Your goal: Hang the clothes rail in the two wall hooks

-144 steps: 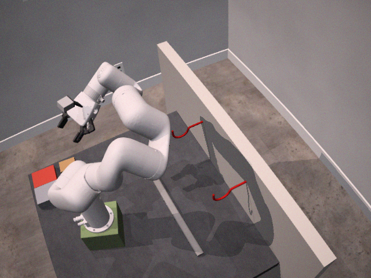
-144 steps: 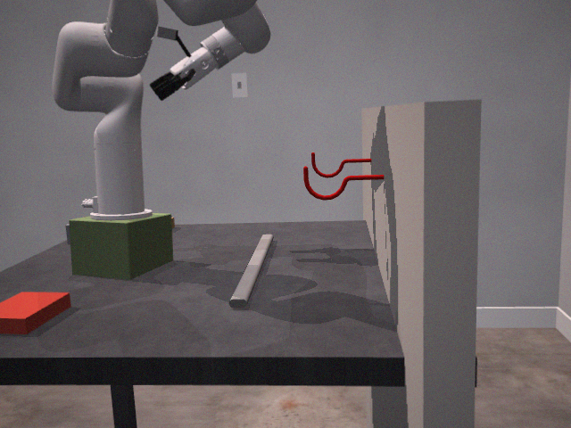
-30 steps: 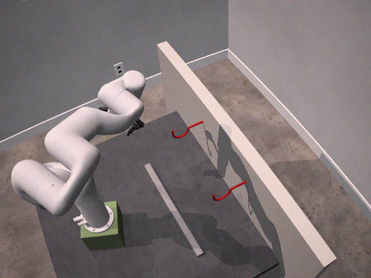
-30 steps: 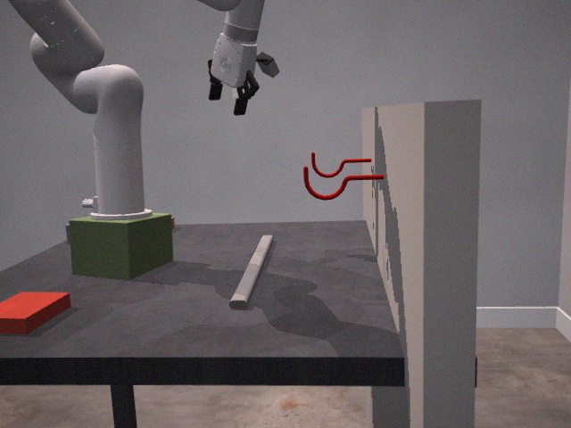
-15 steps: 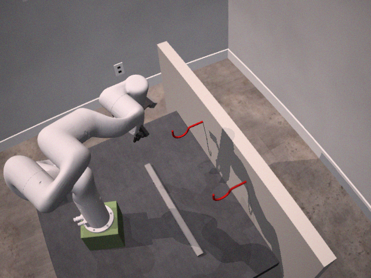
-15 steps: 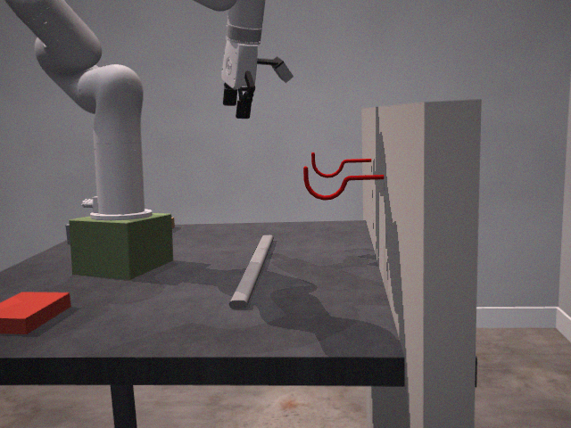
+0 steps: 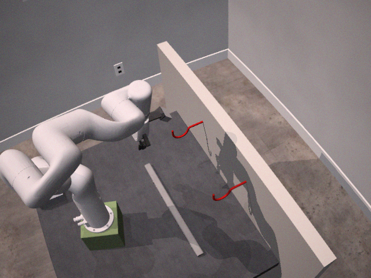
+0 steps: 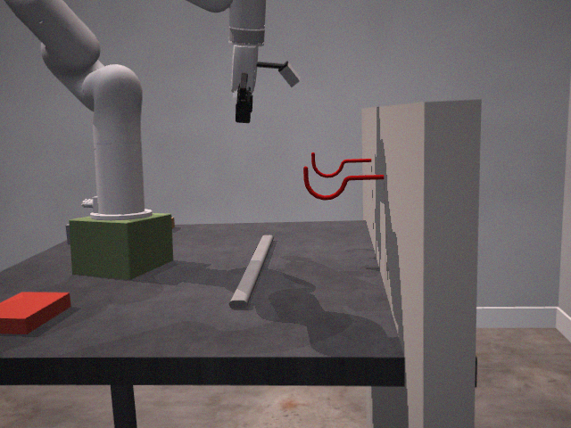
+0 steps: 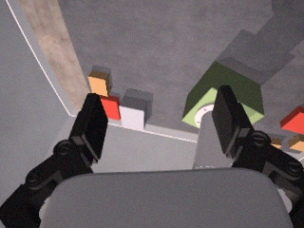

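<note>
The grey clothes rail [image 7: 172,208] [image 8: 252,269] lies flat on the dark table [image 7: 113,167] [image 8: 152,326], roughly parallel to the wall panel; in the wrist view it is not clearly visible. Two red hooks stick out of the wall panel [image 7: 209,104] [image 8: 451,230]: a far hook [image 7: 185,131] [image 8: 327,171] and a near hook [image 7: 229,190] [image 8: 325,192]. Both are empty. My gripper [image 7: 144,143] [image 8: 243,112] [image 9: 158,103] is open and empty. It hangs high above the far end of the table, well above the rail and above hook height.
The arm's green base block [image 7: 103,236] [image 8: 119,246] [image 9: 228,89] stands at the table's left. A flat red block [image 8: 28,310] lies at the front left corner. Small orange [image 9: 98,83], red [image 9: 110,108] and white [image 9: 133,114] blocks show in the wrist view.
</note>
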